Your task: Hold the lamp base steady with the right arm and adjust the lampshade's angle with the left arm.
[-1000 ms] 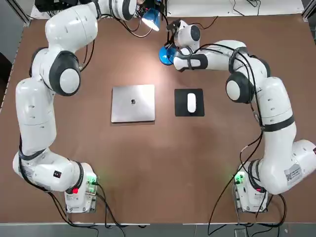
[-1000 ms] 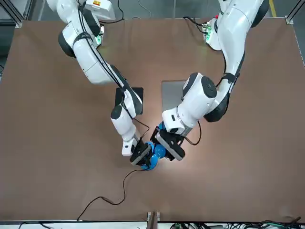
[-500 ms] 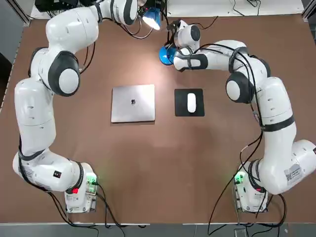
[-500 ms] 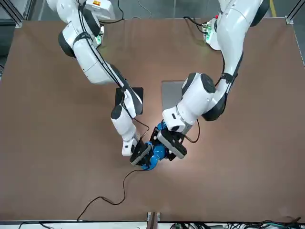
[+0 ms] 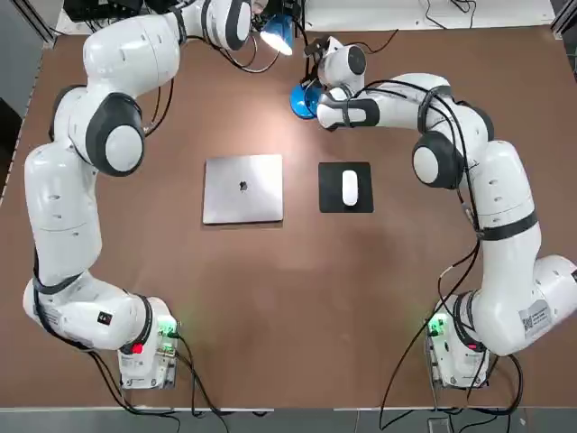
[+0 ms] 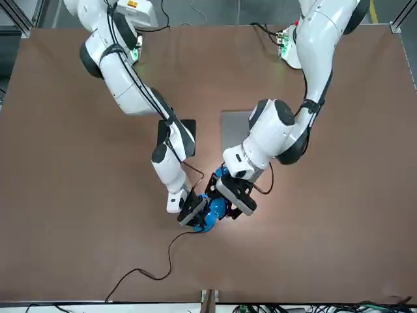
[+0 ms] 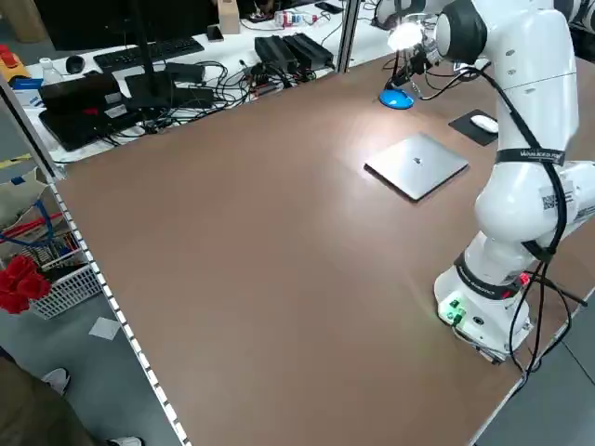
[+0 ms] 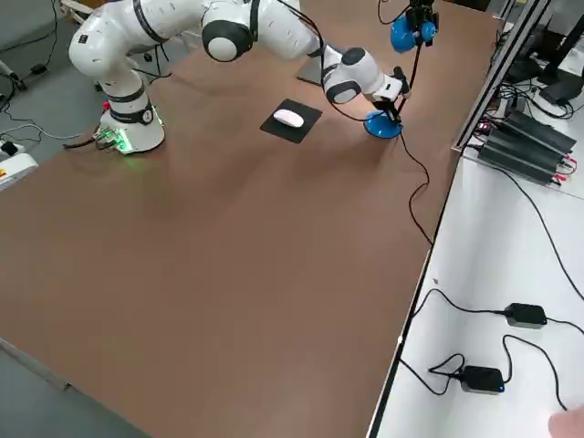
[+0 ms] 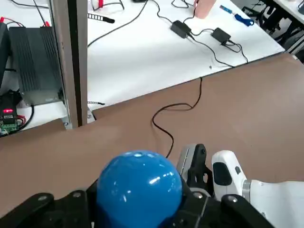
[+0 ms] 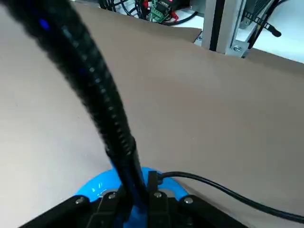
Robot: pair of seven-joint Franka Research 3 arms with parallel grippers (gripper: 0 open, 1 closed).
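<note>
The lamp base is a round blue disc at the table's far middle, with a thin black neck rising from it. My right gripper is shut on that neck just above the disc. The blue lampshade, lit and white inside, hangs farther back at the table's far edge. In the left wrist view its blue dome fills the gap in my left gripper, with a finger hugging each side. In the front view both grippers meet at the lamp.
A closed silver laptop lies mid-table beside a black mouse pad with a white mouse. The lamp's black cord trails off the far edge. Beyond it is a white bench with adapters and cables.
My left gripper has shifted slightly at the lampshade and its fingers have eased a little. The right arm and the lamp base have not moved.
</note>
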